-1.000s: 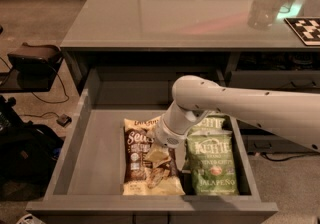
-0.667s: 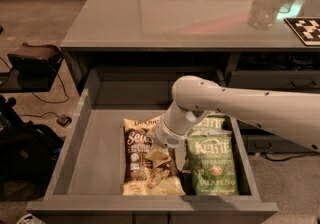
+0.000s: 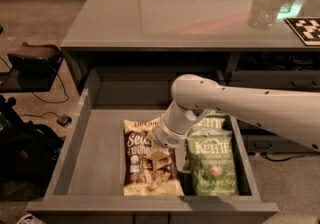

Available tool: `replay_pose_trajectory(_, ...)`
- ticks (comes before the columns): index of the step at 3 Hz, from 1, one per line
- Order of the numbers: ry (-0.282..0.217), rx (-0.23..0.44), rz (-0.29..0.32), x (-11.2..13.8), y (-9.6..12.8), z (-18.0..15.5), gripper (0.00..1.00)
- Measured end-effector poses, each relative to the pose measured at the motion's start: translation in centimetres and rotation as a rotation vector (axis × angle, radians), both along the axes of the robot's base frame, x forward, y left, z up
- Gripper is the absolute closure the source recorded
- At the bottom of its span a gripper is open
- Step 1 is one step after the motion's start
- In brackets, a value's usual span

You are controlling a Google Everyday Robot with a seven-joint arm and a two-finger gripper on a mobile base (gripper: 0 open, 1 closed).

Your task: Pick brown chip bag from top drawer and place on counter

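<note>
This looks like an office break area used for robot testing. A long grey counter (image 3: 165, 13) with a glossy top stands on carpet (image 3: 40, 18). A black-and-white checkered marker (image 3: 306, 29) lies on the counter, and loose cables (image 3: 37, 113) and a black bag (image 3: 25, 158) sit on the floor. The open drawer (image 3: 95, 168) holds snack bags, and the gripper (image 3: 159, 154) is down over the brown chip bag (image 3: 137, 168).

A green jalapeño chip bag (image 3: 211, 164) lies face up, with a dark cup (image 3: 262, 12) and checkered marker (image 3: 306, 29) well behind it and a black bag (image 3: 22, 155) and dark case (image 3: 34, 57) far to its left.
</note>
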State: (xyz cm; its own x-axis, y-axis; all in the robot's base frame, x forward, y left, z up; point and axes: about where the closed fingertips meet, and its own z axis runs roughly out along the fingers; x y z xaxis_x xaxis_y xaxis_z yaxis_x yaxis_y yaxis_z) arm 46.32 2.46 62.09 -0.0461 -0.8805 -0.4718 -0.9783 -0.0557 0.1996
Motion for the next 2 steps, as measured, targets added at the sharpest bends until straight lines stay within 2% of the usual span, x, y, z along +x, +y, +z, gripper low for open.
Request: replay_pose_trajectory(2, 0.0, 0.0, 0.0, 0.33, -0.01, 0.49, 1.0)
